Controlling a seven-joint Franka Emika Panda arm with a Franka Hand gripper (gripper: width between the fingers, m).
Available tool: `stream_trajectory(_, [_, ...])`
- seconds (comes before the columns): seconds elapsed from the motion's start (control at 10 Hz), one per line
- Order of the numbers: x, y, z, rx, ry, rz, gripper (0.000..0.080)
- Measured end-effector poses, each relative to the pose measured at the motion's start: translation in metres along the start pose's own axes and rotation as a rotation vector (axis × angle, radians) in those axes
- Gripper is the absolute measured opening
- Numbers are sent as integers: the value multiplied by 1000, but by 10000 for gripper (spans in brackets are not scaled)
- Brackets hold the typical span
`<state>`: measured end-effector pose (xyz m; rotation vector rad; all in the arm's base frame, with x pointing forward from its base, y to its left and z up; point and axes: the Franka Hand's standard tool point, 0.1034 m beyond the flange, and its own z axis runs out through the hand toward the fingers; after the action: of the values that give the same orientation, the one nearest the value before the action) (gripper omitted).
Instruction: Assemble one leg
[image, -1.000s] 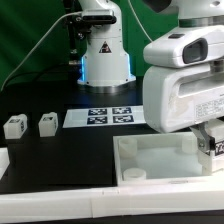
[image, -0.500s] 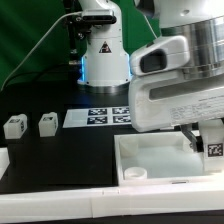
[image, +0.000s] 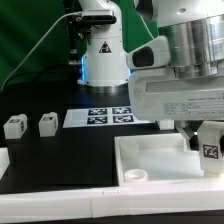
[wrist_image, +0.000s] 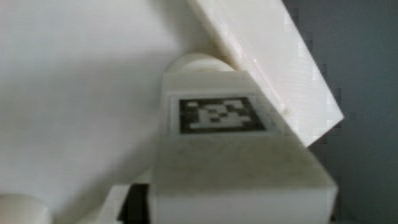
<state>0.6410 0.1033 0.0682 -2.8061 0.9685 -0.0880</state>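
Observation:
My gripper (image: 206, 138) is shut on the leg (image: 211, 149), a small white post with a black-and-white tag. It holds the leg upright at the near corner of the white tray (image: 150, 160), at the exterior view's right. In the wrist view the leg (wrist_image: 222, 120) fills the space between the jaws and stands against the tray's corner rim (wrist_image: 267, 50). Whether the leg's base touches the tray is hidden. Two more legs (image: 14, 126) (image: 46, 123) stand on the black table at the exterior view's left.
The marker board (image: 108, 116) lies behind the tray in front of the robot's base (image: 105, 55). A round socket (image: 136, 175) shows at the tray's near left corner. A white rim (image: 60, 205) runs along the table's front edge.
The wrist and gripper have turned about the leg and the arm housing has swung. The leg stays at the tray's near right corner, with its tag now facing slightly more to the front.

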Motion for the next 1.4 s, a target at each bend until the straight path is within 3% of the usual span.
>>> stream_trajectory(0.4, [-5, 6, 0, 1, 2, 516, 295])
stream_trajectory(0.5, [-8, 8, 1, 19, 6, 703, 295])
stream_trajectory(0.8, [-15, 14, 2, 120, -13, 1175, 295])
stream_trajectory(1.0, [-16, 13, 2, 119, -14, 1130, 295])
stream_trajectory(1.1, [-17, 13, 3, 118, -14, 1120, 487])
stream_trajectory(1.2, [-18, 13, 3, 114, -13, 1049, 487])
stream_trajectory(1.3, [-24, 10, 4, 102, -23, 959, 601])
stream_trajectory(1.4, [-29, 3, 4, 99, -31, 854, 635])
